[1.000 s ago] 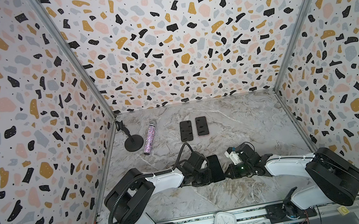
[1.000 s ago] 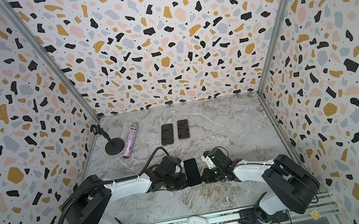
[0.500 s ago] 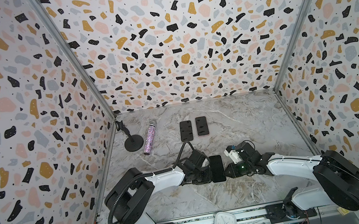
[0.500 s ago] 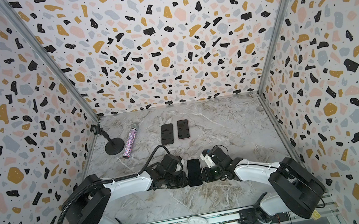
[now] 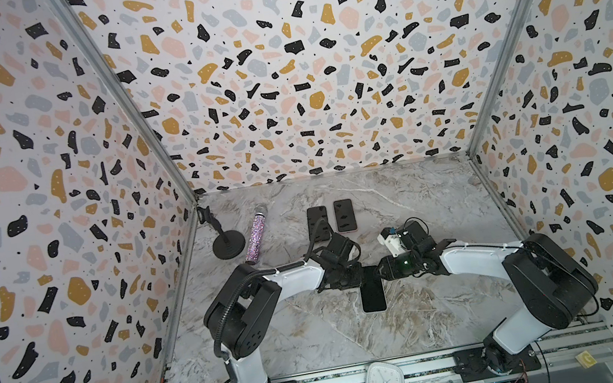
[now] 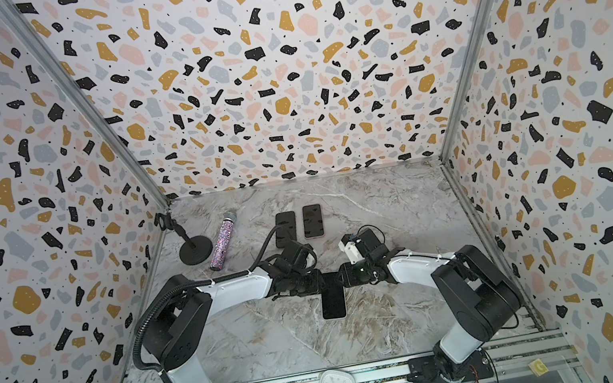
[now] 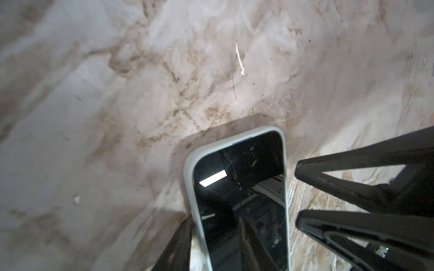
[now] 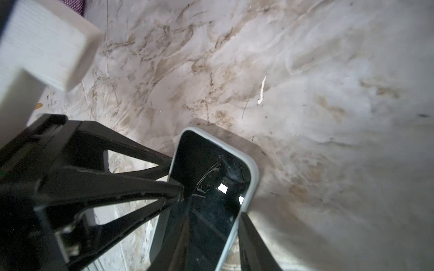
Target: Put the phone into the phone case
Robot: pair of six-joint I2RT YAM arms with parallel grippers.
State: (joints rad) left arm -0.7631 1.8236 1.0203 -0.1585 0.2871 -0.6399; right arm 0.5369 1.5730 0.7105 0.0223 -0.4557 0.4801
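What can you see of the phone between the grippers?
The phone is a slim dark slab, glossy screen up and unlit, mirroring the rig. A pale, matte-looking case rims its rounded corners, so it appears already seated. It seems to lie flat on the marble table, long axis running toward the arms' bases. The open left gripper and right gripper flank its far end, fingertips at its edges; contact is unclear.

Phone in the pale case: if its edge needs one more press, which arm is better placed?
Left, probably: the left gripper's fingertips reach the phone's edge, while the right gripper's stop just short of the case.
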